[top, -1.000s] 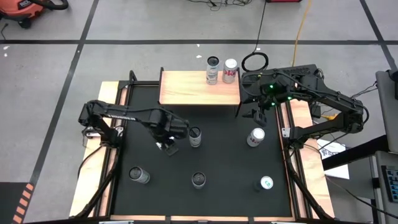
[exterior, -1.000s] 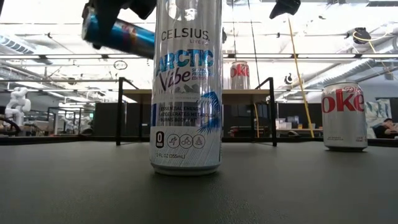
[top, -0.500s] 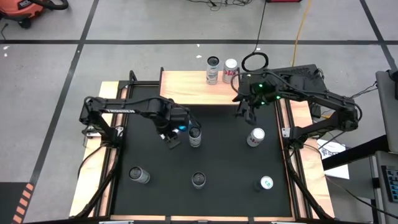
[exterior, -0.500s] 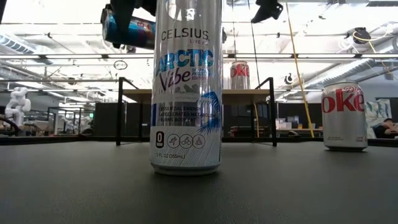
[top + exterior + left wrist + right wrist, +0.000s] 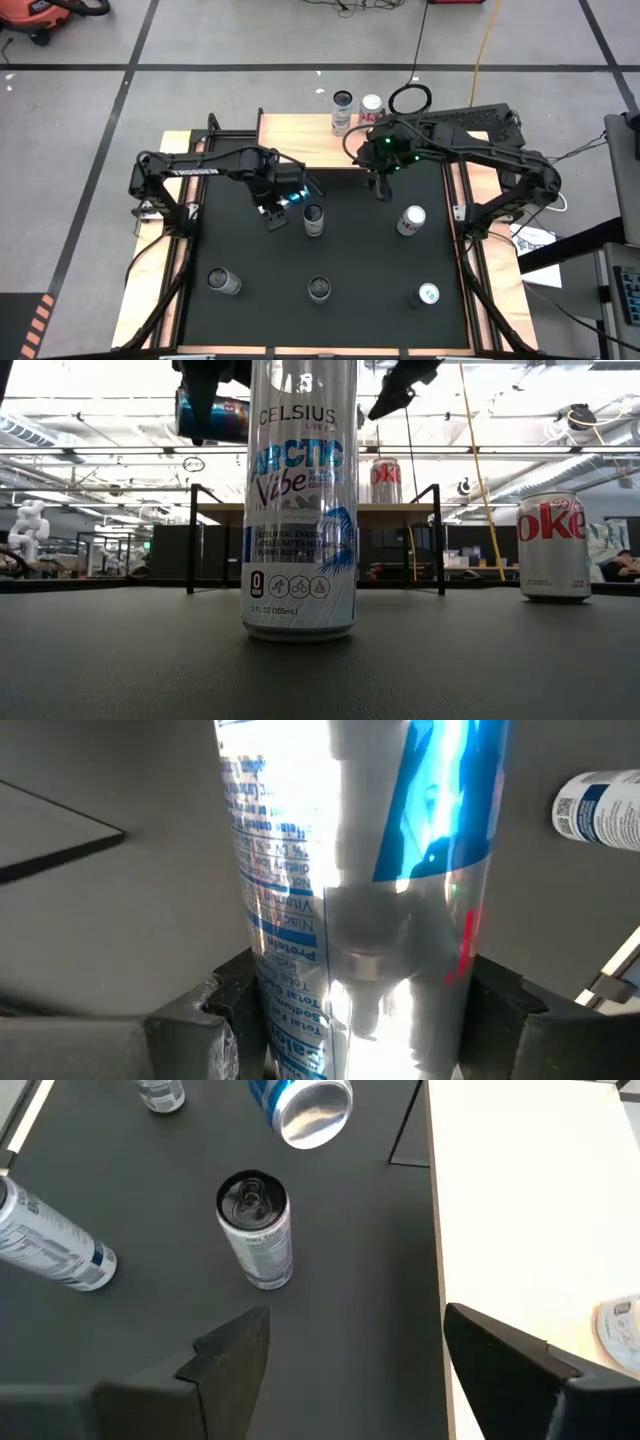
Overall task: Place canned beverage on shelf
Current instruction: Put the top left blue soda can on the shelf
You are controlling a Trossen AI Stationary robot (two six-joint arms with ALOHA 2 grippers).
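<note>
The left gripper [image 5: 283, 200], clenching a blue can [image 5: 212, 415], has lifted toward the shelf [image 5: 300, 148]; the right gripper [image 5: 380, 186], empty and open, closes in.

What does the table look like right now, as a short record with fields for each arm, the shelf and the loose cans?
left gripper: shut on a blue and silver can, carried tilted above the mat
right gripper: open, empty, near the shelf's front edge
shelf: two cans standing at its back right, a dark-topped can and a Coke can
loose cans on mat: five upright
</note>
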